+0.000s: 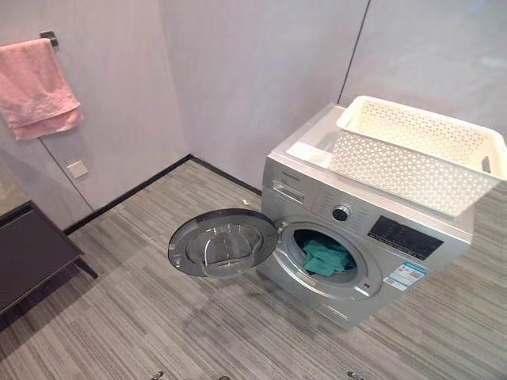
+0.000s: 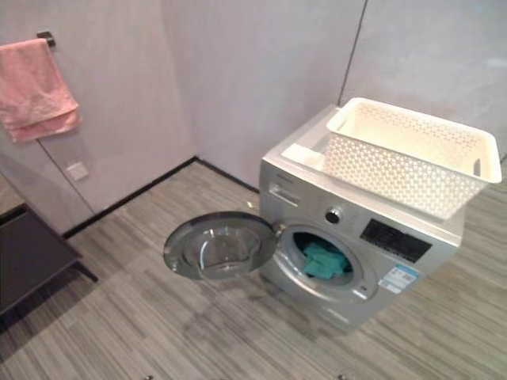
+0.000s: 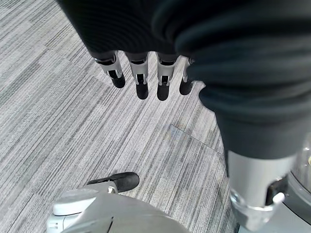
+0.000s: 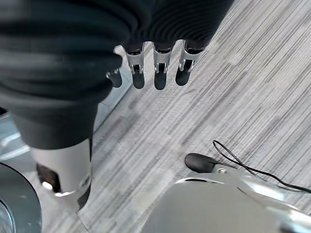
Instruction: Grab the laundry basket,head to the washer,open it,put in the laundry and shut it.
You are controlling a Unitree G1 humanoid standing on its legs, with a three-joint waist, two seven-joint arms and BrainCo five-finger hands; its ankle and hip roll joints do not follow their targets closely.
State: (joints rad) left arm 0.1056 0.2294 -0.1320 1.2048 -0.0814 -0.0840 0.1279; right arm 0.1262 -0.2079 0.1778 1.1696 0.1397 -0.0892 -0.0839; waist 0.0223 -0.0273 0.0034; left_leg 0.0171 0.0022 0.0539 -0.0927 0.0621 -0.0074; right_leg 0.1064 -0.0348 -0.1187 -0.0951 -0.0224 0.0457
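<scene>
On the grey striped floor (image 1: 119, 317) against the pale wall, in the left eye view we see the silver front-loading washer (image 1: 317, 277) with its round glass door (image 1: 222, 242) swung wide open to the left, teal laundry (image 1: 326, 257) lying inside the drum, and the white perforated plastic laundry basket (image 1: 416, 154) resting flat on top of the machine. A pink towel (image 1: 36, 87) hangs from a wall hook at upper left, and a dark low table (image 1: 32, 253) stands at the left edge. In the right eye view we find the same arrangement, the basket well apart from both hands. In the left wrist view our left hand (image 3: 146, 73) hangs over the floor with straight, relaxed fingers, holding nothing. In the right wrist view our right hand (image 4: 155, 68) likewise hangs loose, fingers straight and empty, above the floor.
</scene>
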